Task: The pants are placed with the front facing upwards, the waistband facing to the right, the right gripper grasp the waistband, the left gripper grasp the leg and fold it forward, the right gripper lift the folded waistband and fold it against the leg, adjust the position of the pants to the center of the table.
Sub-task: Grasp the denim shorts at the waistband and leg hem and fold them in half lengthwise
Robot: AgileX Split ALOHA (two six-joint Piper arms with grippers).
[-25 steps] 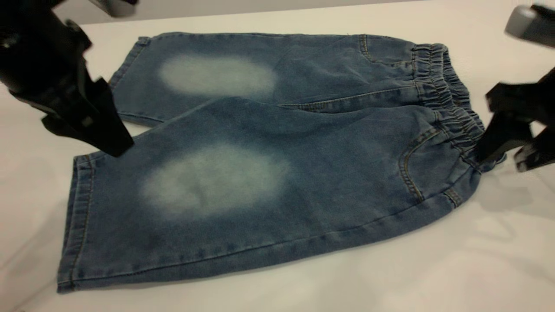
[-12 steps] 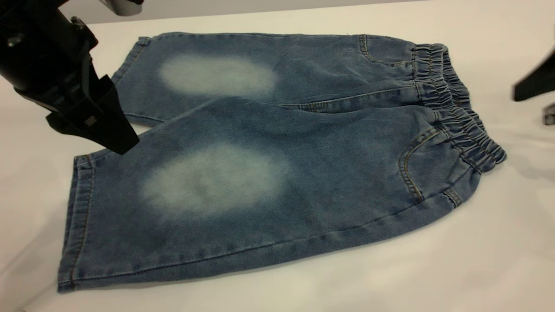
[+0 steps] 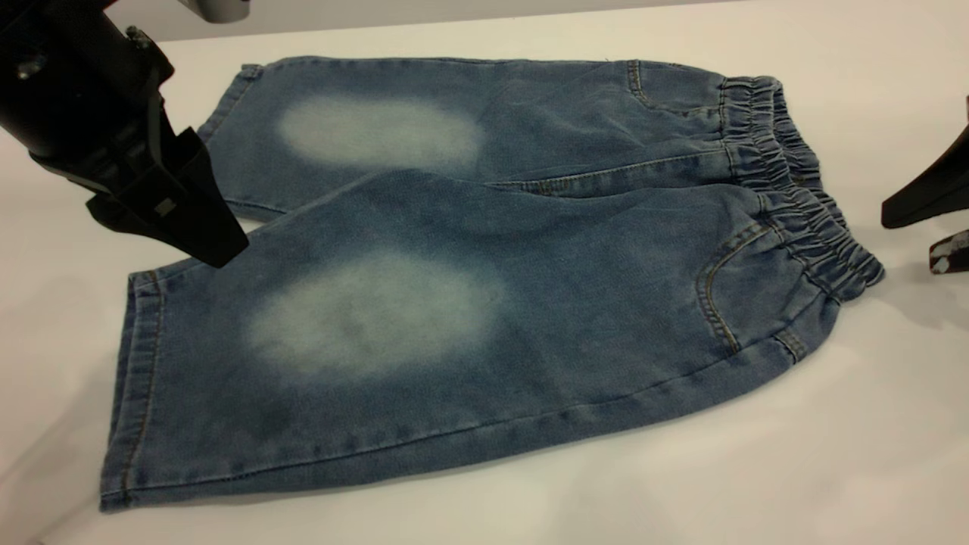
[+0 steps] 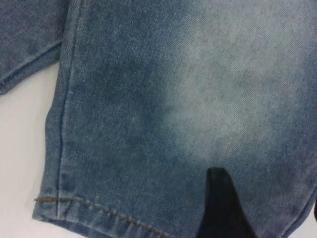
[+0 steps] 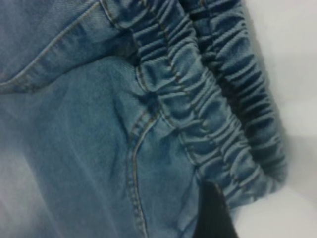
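Faded denim cloth pants [image 3: 469, 288] lie on a smooth, matt white table [image 3: 681, 484].

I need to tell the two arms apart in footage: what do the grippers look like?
The left gripper is matte black and bulky, with a thick wedge-shaped finger and a screw head on its housing. The right gripper is black with slim tapered fingers; the lower fingertip has white scuffs.

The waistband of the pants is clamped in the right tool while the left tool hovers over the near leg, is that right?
Not quite. The exterior view shows the right tool open and clear of the waistband, with bare table between them. The left tool does hover over the near leg of the pants.
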